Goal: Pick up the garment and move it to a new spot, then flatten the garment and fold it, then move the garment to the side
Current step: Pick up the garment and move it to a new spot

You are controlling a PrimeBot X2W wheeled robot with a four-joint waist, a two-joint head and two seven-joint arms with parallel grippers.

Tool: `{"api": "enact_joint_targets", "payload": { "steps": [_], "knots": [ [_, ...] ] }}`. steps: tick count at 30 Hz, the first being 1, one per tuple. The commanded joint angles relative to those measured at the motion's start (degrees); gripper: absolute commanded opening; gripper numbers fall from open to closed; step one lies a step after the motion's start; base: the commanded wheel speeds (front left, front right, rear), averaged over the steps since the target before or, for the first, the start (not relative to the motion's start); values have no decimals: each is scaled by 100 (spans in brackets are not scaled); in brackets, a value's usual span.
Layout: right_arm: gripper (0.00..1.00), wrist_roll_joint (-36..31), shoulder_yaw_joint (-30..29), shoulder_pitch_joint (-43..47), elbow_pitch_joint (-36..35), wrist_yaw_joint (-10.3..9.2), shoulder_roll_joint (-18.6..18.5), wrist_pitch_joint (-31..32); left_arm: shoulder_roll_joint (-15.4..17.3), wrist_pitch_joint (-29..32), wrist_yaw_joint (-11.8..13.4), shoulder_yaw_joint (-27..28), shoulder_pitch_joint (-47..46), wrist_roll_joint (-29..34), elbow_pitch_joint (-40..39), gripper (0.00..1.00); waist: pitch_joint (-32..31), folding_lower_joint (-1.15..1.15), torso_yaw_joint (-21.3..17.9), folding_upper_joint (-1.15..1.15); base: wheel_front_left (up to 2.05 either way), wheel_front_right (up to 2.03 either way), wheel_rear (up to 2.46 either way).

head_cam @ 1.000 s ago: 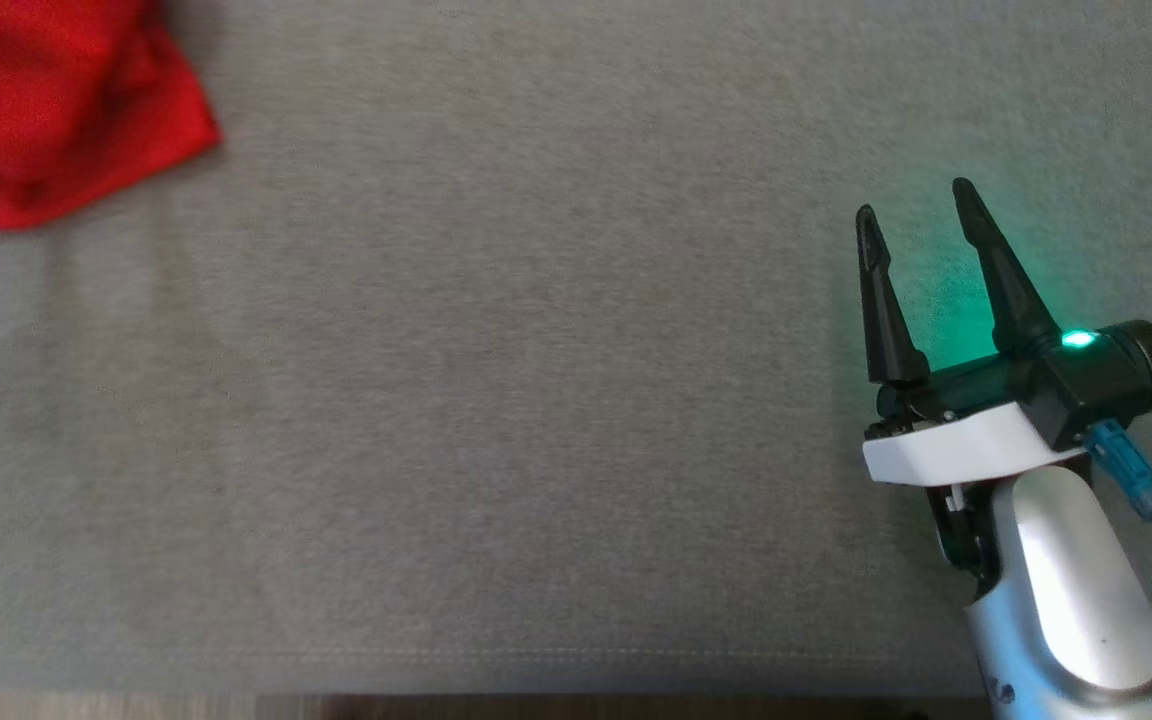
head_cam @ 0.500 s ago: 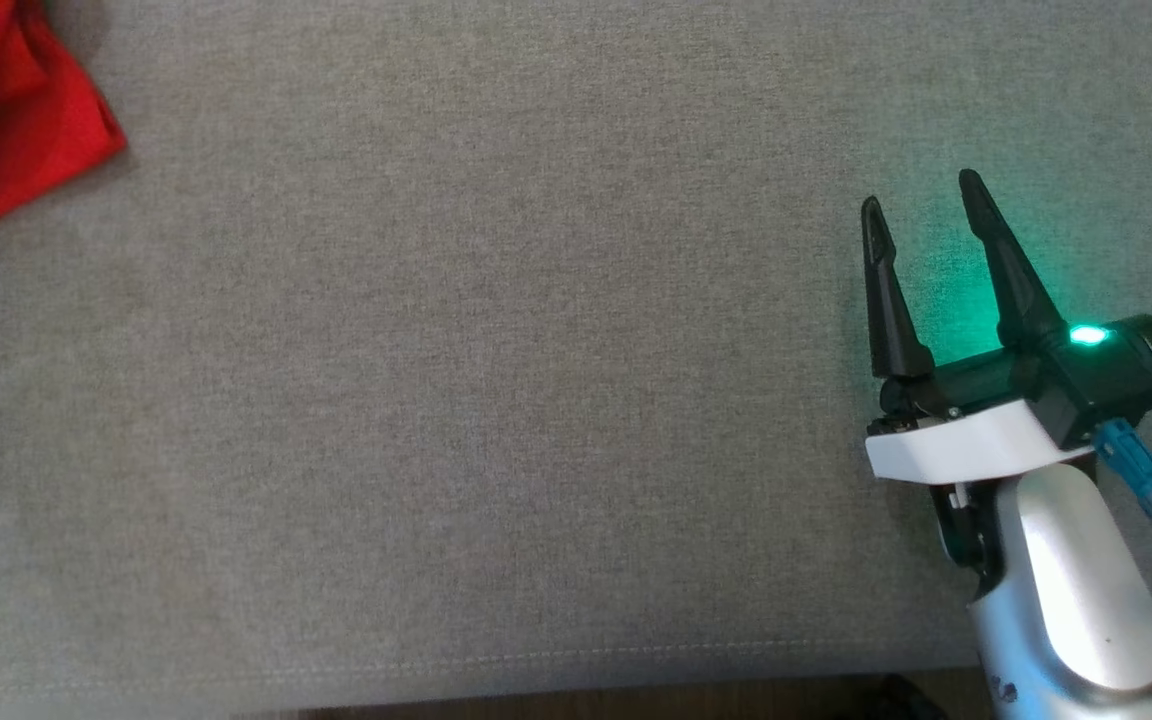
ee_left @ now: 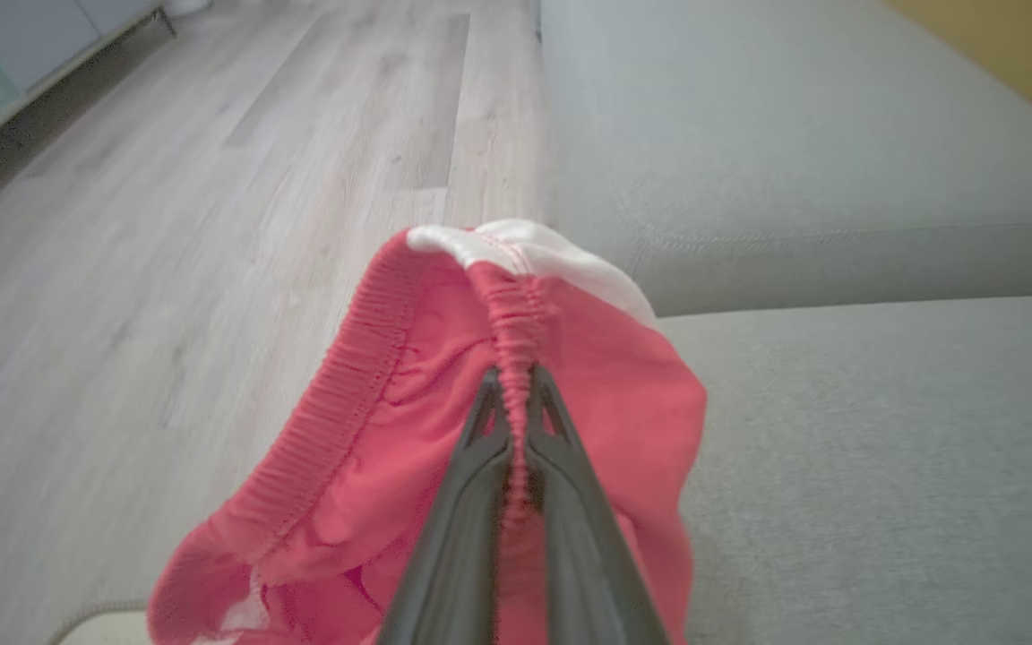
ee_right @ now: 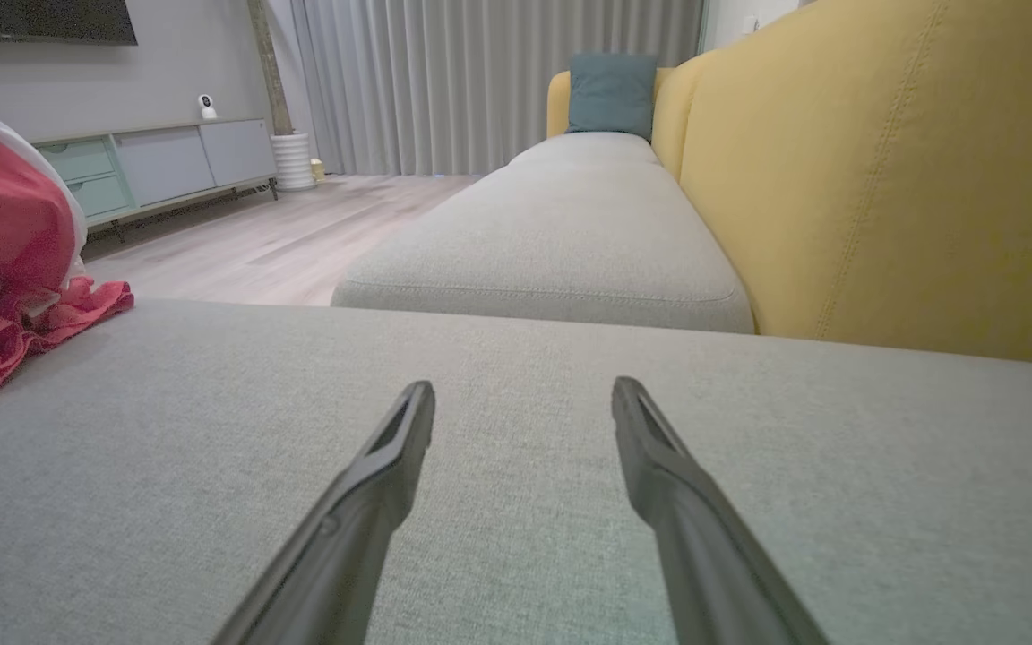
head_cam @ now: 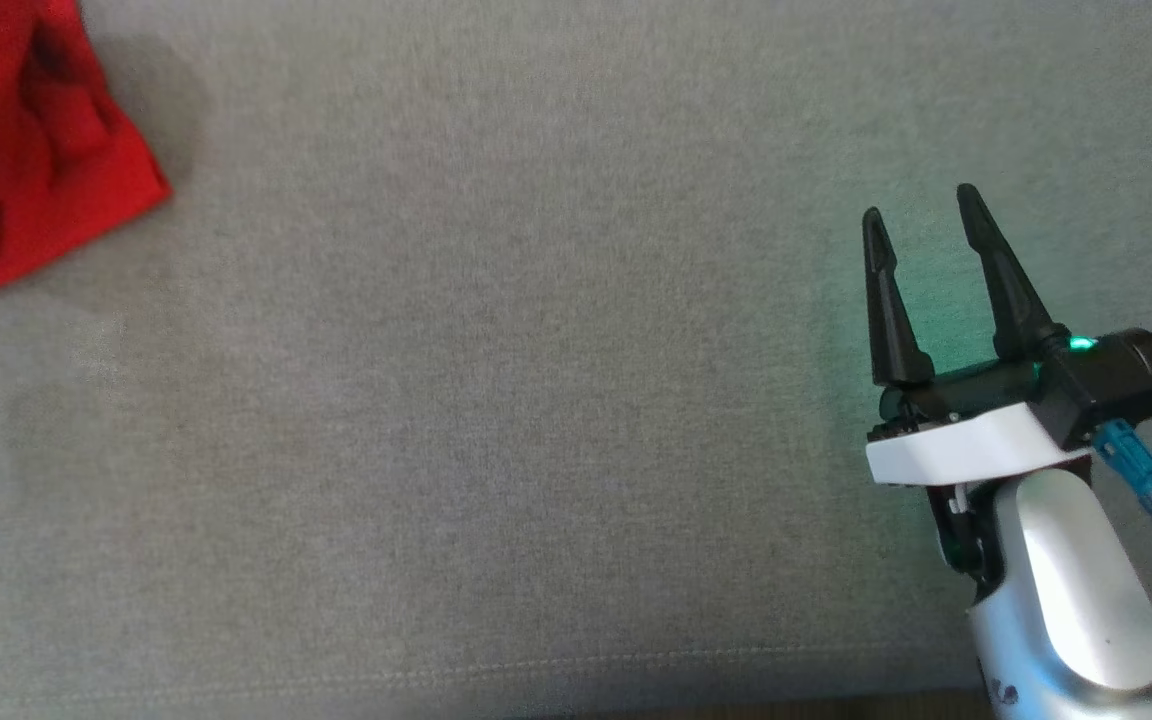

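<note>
A crumpled red fabric garment [ee_left: 373, 430], ribbed along its elastic waistband and white at one edge, is sitting bunched at the left end of the grey fabric sofa seat [head_cam: 536, 400], with its lower folds resting on that seat. The left gripper [ee_left: 511, 376] is pinching the gathered waistband, its two dark fingers pressed together on the cloth. The right gripper [head_cam: 919, 205] is hovering low over the seat's right end, well apart from the garment, its fingers spread wide and gripping nothing.

The step in hand appears to be the pick-up and carry. Doing it well probably means raising the pinch until the trailing folds are clearing the seat. The garment should then travel slowly toward the seat's middle, so the narrow hold on the elastic is not slipping, and land where both arms are able to reach it.

The left wrist view is showing the grip itself, the white edge and the pale wooden floor [ee_left: 211, 224] beyond the seat's edge. The head view is giving the broad stretch of seat between garment and right gripper. The right wrist view is offering a side-on look, with the cloth mounding above the seat and the mustard-yellow upholstered backrest [ee_right: 883, 179] running along the seat's rear.
</note>
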Motion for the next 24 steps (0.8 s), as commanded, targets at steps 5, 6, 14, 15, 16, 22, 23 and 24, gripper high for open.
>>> {"api": "enact_joint_targets", "payload": {
  "steps": [5, 6, 14, 15, 16, 22, 23, 24],
  "knots": [
    [100, 163, 34, 121, -21, 43, -11, -61, 448, -86, -53, -399, -317, -103, -706, 0, -835, 0, -43, 0, 0, 0, 0],
    [100, 196, 33, 143, 6, 43, -11, -61, 455, -89, -55, -566, -333, -165, -816, 0, -969, 0, -66, 0, 0, 0, 0],
    [100, 458, 39, 293, 139, 43, -11, -61, 492, -7, -59, -1692, -552, -772, -1761, 0, -1673, 0, -419, 0, 0, 0, 0],
    [100, 486, 36, 296, 144, 43, -11, -61, 454, -15, -59, -1789, -593, -844, -1870, 0, -1710, 0, -479, 0, 0, 0, 0],
    [100, 513, 35, 298, 147, 43, -11, -61, 404, -39, -59, -1875, -630, -904, -1967, 0, -1741, 0, -538, 0, 0, 0, 0],
    [100, 611, -15, 316, 119, 43, -11, -61, -124, -367, -60, -2226, -697, -1163, -2362, 0, -1725, 0, -750, 0, 0, 0, 0],
    [100, 629, -29, 322, 116, 43, -11, -61, -266, -475, -60, -2296, -631, -1189, -2395, 0, -1709, 0, -775, 0, 0, 0, 0],
    [100, 647, -38, 326, 114, 43, -11, -61, -399, -592, -60, -2367, -539, -1204, -2414, 0, -1689, 0, -799, 0, 0, 0, 0]
  ]
}}
